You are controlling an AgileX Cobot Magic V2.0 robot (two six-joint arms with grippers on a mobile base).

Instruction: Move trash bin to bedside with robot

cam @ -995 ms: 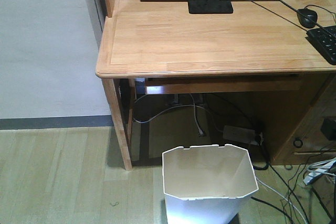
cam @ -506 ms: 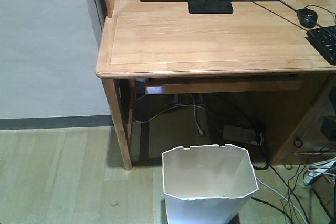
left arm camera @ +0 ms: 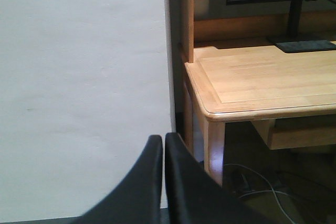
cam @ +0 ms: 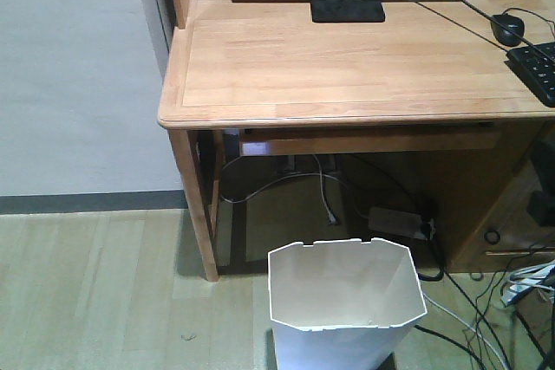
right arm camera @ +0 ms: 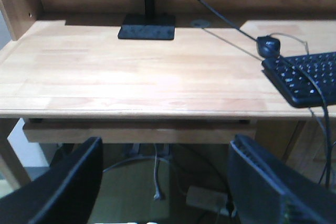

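Evidently the trash bin (cam: 347, 301) was left standing upright on the floor (cam: 87, 301) at six o'clock of the front view, just in front of the wooden surface (cam: 347, 67) filling twelve o'clock, its mouth turned up and no contents seen. Its spot beside the leg (cam: 195, 205) was judged a matter of reach from the seat. The left tool (left arm camera: 163, 145) was clenched on nothing, its black fingers pressed together, and was pointed at the wall (left arm camera: 79, 77) toward nine o'clock, apparently parked out of the way. The right tool (right arm camera: 165, 145) was released, its fingers spread wide and aimed under the surface edge, with the monitor stand (right arm camera: 147, 26) at eleven o'clock and the keyboard (right arm camera: 307, 77) at three o'clock; that spread was judged suited to taking the rim. Neither tool was touching the bin, and the bedside was not shown in any view, so the task was judged barely begun. Cables (cam: 468, 327) lying at five o'clock were judged a snagging risk.
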